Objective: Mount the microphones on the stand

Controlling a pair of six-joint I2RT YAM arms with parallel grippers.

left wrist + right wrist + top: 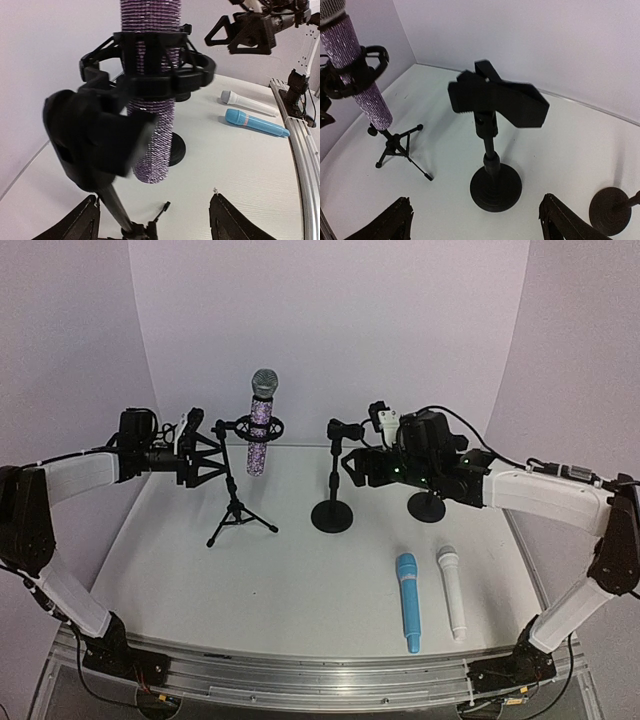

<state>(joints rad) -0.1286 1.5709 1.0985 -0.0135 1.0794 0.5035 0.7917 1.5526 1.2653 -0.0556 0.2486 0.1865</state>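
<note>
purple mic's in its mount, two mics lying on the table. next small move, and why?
Probably bring the right pincer left onto the middle clip stand to grip it. The purple microphone sits in its tripod mount, the clip stand is empty, and the right pincer is open with nothing in it. The blue one and the white microphone lie loose on the table, on the right arm's side.

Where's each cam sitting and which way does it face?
Top external: above, behind the bases, looking forward over the table; left arm, right arm show.
Left wrist: on left arm, facing right at the glittery microphone in the tripod stand; own fingers below.
Right wrist: facing left at the empty clip stand; own fingers below.
Shared by wrist views: glittery microphone.
</note>
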